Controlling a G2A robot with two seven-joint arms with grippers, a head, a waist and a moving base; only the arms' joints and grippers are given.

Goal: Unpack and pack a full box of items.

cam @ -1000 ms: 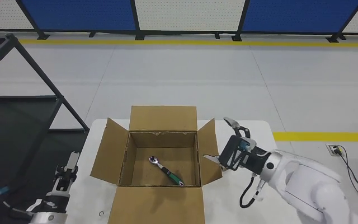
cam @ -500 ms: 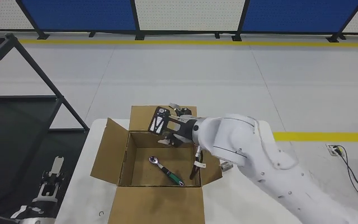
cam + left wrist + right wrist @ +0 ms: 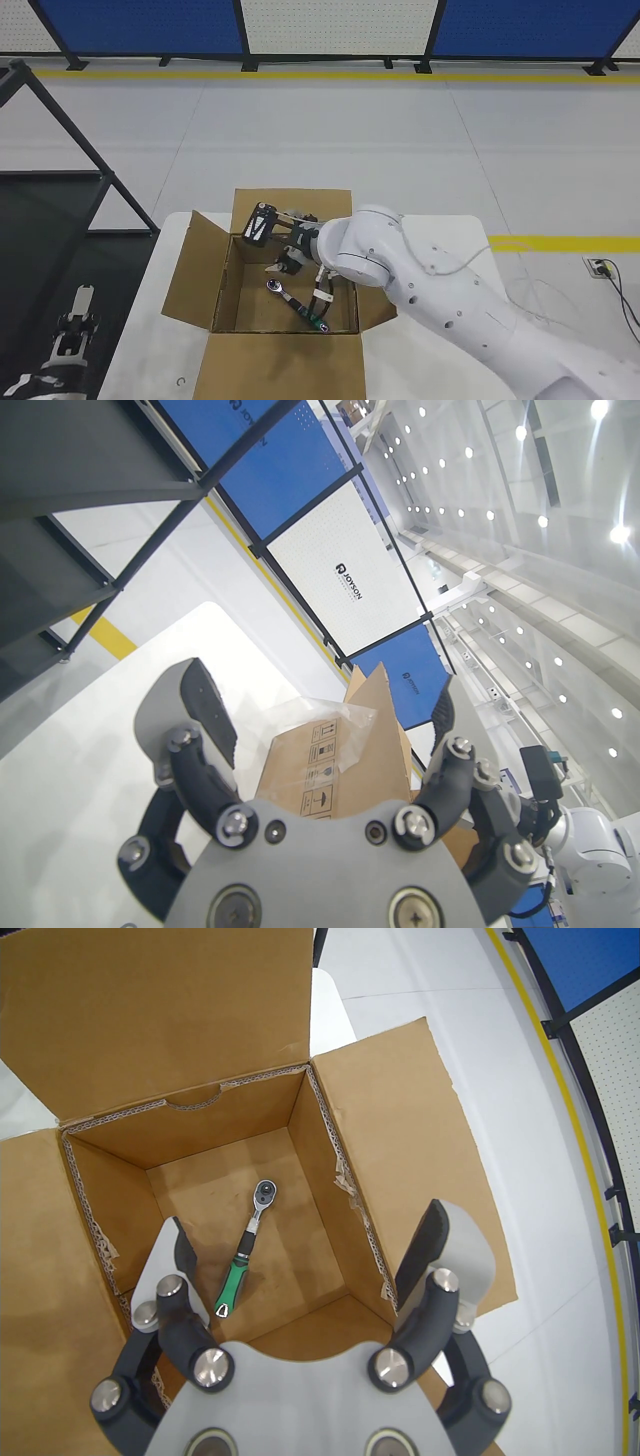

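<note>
An open cardboard box (image 3: 222, 290) stands on the white table (image 3: 440, 240) with its flaps spread. Inside on the floor lies a ratchet wrench (image 3: 297, 303) with a green and black handle, also clear in the right wrist view as the wrench (image 3: 245, 1248). My right gripper (image 3: 283, 258) hangs open above the box's far half, over the box interior (image 3: 210, 1178), with nothing between its fingers (image 3: 430, 1238). My left gripper (image 3: 77, 318) is low, off the table's left edge, open and empty (image 3: 325, 710), facing the box's outer side (image 3: 350, 760).
A dark metal rack (image 3: 60, 200) stands left of the table. A scrap of clear plastic film (image 3: 325, 712) lies at the box's side. White table (image 3: 450, 350) lies right of the box, and blue and white panels (image 3: 340, 25) line the back.
My right arm has swung from the box's right side to above the box's far half. My left gripper has drawn back towards the near left corner.
</note>
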